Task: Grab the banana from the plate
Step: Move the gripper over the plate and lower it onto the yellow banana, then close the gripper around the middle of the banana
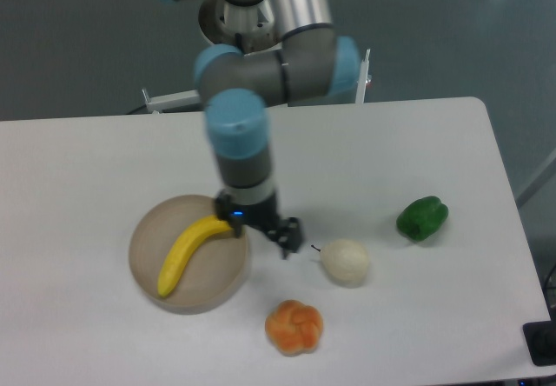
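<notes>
**Gripper nears the plate's right rim, banana not yet grasped**

Nearest the camera, an orange fruit (294, 326) sits on the white worktop (87, 160), just right of the plate's front edge. Behind it and to the right lies a pale pear (344, 262) with its stem pointing left.

The plate (152, 229) rests left of centre. The banana (189, 251) lies in it on a diagonal, its lower tip towards the front left and its upper tip up at the right rim. Nothing has hold of it.

The gripper (261, 222) hangs over the plate's right rim, just beside the banana's upper tip, with a blue light showing on its body. One dark finger juts out to the right towards the pear. How far apart the fingers stand I cannot tell, since the wrist covers much of them, but nothing shows between them.

Further right, a green pepper (422, 217) sits well apart from the rest. The arm reaches back to its base beyond the worktop's far edge.

The step in hand looks like the approach. The next move probably calls for shifting left to centre over the banana's middle, turning the fingers across its length, then lowering so they straddle it without striking the rim.
</notes>
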Controlling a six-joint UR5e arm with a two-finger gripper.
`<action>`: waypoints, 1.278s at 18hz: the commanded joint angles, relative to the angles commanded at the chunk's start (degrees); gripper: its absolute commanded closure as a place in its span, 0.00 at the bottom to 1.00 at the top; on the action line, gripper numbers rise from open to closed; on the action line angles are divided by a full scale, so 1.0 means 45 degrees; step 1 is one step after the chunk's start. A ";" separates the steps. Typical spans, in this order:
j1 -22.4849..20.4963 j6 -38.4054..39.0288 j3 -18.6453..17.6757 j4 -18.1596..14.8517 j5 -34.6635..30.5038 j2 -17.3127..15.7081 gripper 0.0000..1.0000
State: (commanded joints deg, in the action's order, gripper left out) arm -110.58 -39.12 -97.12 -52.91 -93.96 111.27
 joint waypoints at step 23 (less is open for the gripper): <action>0.1233 0.0957 -0.0976 0.0527 -0.0020 0.1133 0.00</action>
State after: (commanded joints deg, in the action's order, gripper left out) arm -105.03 -34.81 -101.51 -50.54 -94.04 116.37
